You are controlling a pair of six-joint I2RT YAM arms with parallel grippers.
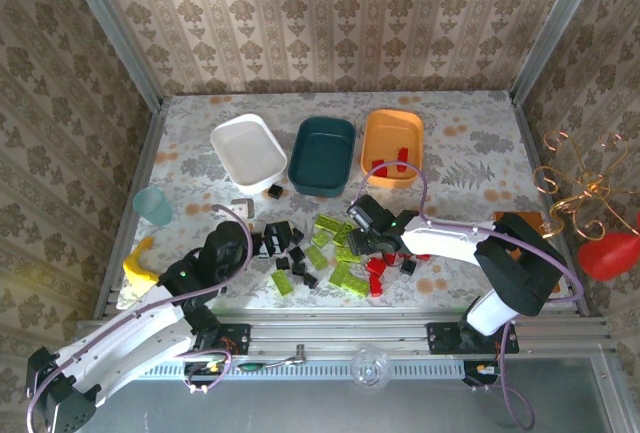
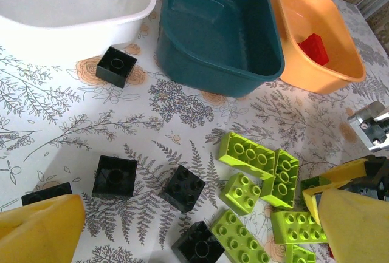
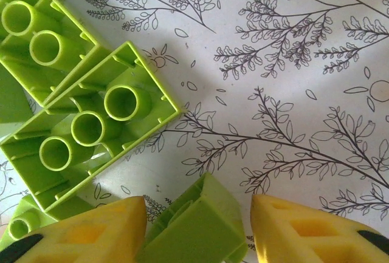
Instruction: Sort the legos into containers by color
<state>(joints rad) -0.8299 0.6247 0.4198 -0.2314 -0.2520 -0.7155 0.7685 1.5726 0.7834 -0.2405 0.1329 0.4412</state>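
Black (image 1: 282, 243), lime-green (image 1: 330, 231) and red legos (image 1: 378, 271) lie scattered at the table's near middle. Behind them stand the white tray (image 1: 225, 138), dark teal tray (image 1: 300, 158) and orange tray (image 1: 372, 143); the orange one holds red bricks (image 2: 314, 48). One black brick (image 2: 116, 66) sits by the white tray. My left gripper (image 2: 194, 214) hangs open above black bricks (image 2: 183, 187) and green ones (image 2: 250, 153). My right gripper (image 3: 197, 214) is open around a tilted green brick (image 3: 194, 229): the left finger (image 3: 91, 229) touches it, and a gap remains at the right finger.
A pale-teal cup (image 1: 154, 205) and a yellow object (image 1: 138, 265) sit at the left edge. A small grey piece (image 1: 242, 205) lies near the white tray. An orange patch (image 1: 530, 221) lies at the right; a red heart (image 1: 610, 253) and gold wire hang outside the frame.
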